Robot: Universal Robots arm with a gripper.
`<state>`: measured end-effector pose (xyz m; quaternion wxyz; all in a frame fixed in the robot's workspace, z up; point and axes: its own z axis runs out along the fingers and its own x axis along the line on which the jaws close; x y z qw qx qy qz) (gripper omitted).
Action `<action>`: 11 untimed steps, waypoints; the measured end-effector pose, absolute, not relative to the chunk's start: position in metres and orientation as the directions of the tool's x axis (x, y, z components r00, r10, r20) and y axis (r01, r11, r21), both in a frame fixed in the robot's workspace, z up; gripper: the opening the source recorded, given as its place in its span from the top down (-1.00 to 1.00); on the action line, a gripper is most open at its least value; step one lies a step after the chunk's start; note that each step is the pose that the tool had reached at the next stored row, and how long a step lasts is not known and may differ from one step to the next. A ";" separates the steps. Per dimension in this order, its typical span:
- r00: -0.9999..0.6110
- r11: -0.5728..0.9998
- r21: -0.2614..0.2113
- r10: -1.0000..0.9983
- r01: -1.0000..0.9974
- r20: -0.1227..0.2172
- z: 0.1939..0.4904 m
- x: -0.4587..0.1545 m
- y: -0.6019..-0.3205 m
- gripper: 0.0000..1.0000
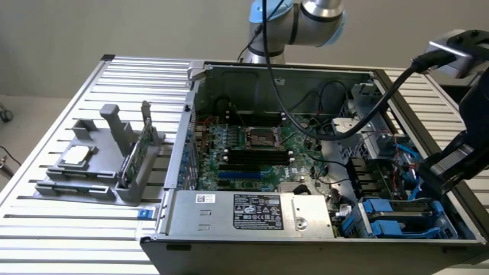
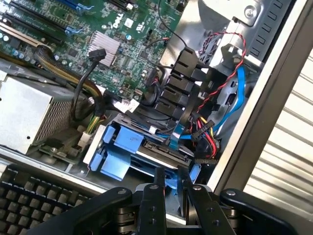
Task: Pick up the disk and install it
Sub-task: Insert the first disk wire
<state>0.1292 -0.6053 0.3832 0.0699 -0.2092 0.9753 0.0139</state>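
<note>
fingers (image 2: 157, 198): mine, set narrow, pinching the near blue edge of the disk's carrier.
disk (image 2: 134, 142): lying in the drive bay at the near right corner of the computer case (image 1: 306, 70).
power supply (image 1: 252, 213): just left of that bay, along the near wall.
motherboard (image 1: 252, 149): farther in, green.
counter (image 1: 46, 229): slatted, carrying the case, with a grey tray (image 1: 73, 186) at the left.

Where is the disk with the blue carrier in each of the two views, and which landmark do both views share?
Exterior view: the disk sits in the near corner of the case, on the exterior view's right, beside the power supply.
Wrist view: the disk lies between the power supply and the red, yellow and black wires.
Shared landmark: the grey power supply.
</note>
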 end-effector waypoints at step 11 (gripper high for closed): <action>-0.949 0.958 0.048 -0.272 -0.283 -0.158 0.380 0.129 -0.605 0.50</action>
